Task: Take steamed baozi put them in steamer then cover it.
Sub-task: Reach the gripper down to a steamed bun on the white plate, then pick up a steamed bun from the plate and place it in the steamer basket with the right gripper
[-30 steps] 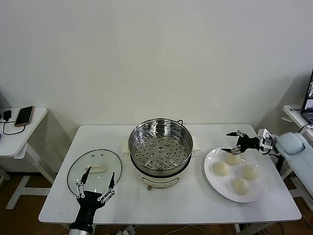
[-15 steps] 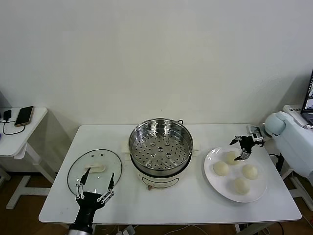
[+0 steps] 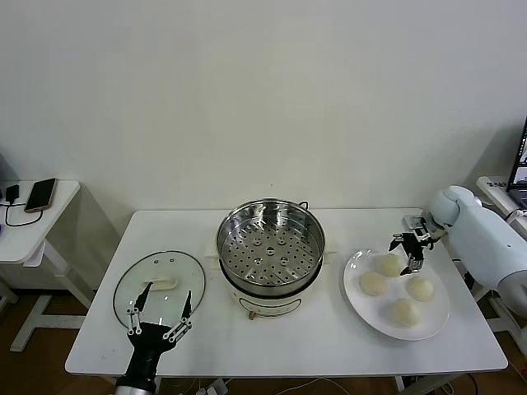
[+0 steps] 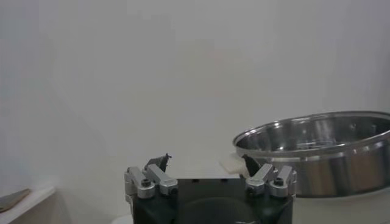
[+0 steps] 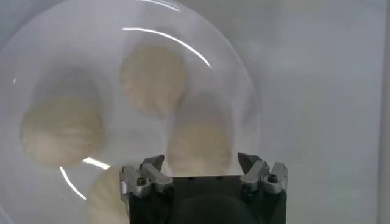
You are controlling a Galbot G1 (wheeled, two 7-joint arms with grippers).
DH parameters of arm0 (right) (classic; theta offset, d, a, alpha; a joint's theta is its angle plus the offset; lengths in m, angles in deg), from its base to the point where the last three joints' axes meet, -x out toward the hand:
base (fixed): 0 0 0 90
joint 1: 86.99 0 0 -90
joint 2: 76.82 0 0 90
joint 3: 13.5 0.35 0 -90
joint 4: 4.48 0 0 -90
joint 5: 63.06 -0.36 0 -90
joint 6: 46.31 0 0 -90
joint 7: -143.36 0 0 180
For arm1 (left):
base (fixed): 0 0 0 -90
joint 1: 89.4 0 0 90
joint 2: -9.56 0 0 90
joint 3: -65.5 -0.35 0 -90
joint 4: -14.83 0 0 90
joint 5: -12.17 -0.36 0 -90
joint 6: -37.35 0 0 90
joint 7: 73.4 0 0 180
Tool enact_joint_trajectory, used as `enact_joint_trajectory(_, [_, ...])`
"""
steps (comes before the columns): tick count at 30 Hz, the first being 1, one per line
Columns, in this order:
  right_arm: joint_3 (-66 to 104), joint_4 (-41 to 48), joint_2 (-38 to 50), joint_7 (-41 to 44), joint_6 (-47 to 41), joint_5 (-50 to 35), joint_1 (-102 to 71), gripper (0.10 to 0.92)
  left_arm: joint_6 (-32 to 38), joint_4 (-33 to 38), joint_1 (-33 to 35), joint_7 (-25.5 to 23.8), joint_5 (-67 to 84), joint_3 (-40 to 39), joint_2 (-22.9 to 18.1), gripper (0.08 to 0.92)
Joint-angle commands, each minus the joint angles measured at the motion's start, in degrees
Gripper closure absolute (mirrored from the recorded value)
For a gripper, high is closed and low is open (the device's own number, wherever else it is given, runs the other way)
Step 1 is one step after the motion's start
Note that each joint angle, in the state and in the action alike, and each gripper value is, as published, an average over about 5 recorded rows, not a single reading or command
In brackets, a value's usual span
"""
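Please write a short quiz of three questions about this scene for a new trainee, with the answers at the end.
1. True or false: the cover already sits on the steamer.
2. How many steamed baozi lie on the white plate?
3. Which gripper hangs open over the plate? A) the left gripper B) the right gripper

Key
1. False: it lies flat on the table, on the steamer's left, and the steamer tray is empty.
2. Four.
3. B. The left gripper is open too, at the near edge of the cover.
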Motion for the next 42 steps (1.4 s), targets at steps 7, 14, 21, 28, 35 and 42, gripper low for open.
enact_joint_trajectory(7, [-0.3, 1.3, -1.2, -2.3, 0.8, 1.9, -0.2, 0.289, 0.1, -0.6, -0.4, 0.2, 0.1, 0.1, 0.0, 0.177])
enact_joint_trajectory(14, [-1.5, -1.5, 0.4, -2.7, 1.3, 0.5, 0.1, 0.336, 0.1, -0.5, -0.7, 0.3, 0.1, 0.1, 0.0, 0.177])
enact_joint_trajectory(21, [-9.0, -17.0, 7.4, -0.1, 6.2, -8.8, 8.7, 0.346, -0.3, 0.2, -1.2, 0.3, 0.2, 0.0, 0.3, 0.177])
enact_joint_trajectory(28, [-16.7, -23.3, 2.6, 2.2, 21.8, -11.3, 24.5, 0.34, -0.5, 0.8, -1.3, 0.4, 0.3, -0.2, 0.5, 0.177])
enact_joint_trajectory(35, [-21.8, -25.8, -8.0, 2.4, 31.2, -12.4, 31.4, 0.34, -0.4, 1.3, -1.1, 0.5, 0.5, -0.2, 0.5, 0.177])
enact_joint_trajectory(42, [-23.7, -25.1, -17.3, 2.3, 33.6, -7.8, 30.4, 0.344, -0.3, 1.8, -0.8, 0.7, 0.6, -0.2, 0.5, 0.177])
